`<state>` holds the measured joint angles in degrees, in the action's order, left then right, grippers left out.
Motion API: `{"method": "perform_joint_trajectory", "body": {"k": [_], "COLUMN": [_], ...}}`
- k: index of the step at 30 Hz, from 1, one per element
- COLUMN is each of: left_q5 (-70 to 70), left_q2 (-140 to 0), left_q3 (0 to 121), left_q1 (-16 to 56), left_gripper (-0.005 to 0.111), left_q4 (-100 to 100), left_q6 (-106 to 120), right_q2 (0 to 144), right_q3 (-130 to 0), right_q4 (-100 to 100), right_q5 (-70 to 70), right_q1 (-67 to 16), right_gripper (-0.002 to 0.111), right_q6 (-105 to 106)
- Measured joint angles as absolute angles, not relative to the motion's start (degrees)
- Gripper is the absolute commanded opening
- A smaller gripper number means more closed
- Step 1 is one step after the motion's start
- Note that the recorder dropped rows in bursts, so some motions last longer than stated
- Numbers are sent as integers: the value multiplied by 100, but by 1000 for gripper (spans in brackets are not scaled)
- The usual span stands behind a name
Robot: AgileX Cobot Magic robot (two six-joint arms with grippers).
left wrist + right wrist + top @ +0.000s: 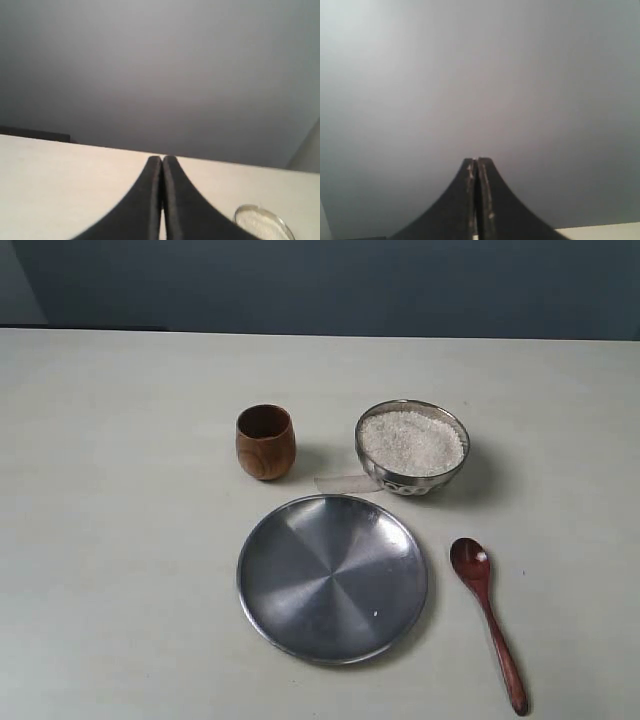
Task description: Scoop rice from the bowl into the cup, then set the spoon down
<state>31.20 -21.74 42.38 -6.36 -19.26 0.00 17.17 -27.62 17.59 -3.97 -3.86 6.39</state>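
In the exterior view a shiny steel bowl [412, 448] stands behind the plate, heaped with white rice [411, 442]. Left of it stands the brown wooden cup [265, 441], upright. The reddish-brown spoon [487, 619] lies flat on the table at the front right, head toward the bowl. Neither arm shows in the exterior view. My left gripper [162, 159] is shut and holds nothing; the bowl's rim [265, 222] with rice shows at a corner of the left wrist view. My right gripper [477, 160] is shut, empty, and faces a grey wall.
A large flat steel plate [332, 576] lies in front of the cup and bowl, with a stray grain on it. A small pale strip [346, 482] lies between plate and bowl. The pale table [120, 540] runs back to a dark wall.
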Motion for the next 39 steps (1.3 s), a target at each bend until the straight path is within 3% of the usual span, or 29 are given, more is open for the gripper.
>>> {"method": "perform_joint_trajectory", "body": {"k": [9,17,28,39], "left_q5": [4334,4638,4860,5405], "left_q2": [-3798,-4883,-5553,-6214], "left_q3": [5299,5416,5416,5416], "left_q1": [-636,-636,-636,-636], "left_gripper": [0,0,0,0], "left_q4": [-2471,-2507,-2507,-3044], "left_q6": [1062,1370,1402,1483], "right_q2": [2159,3358,5434,6695], "right_q3": [-3961,-4759,-6030,-6132], "right_q4": [1165,975,1077,2076], "right_q5": [-1292,-2353,-4716,-6183], "right_q1": [-386,-406,-406,-406], "right_gripper": [-1,-1,-1,-1], "right_q6": [661,651,643,1416]}}
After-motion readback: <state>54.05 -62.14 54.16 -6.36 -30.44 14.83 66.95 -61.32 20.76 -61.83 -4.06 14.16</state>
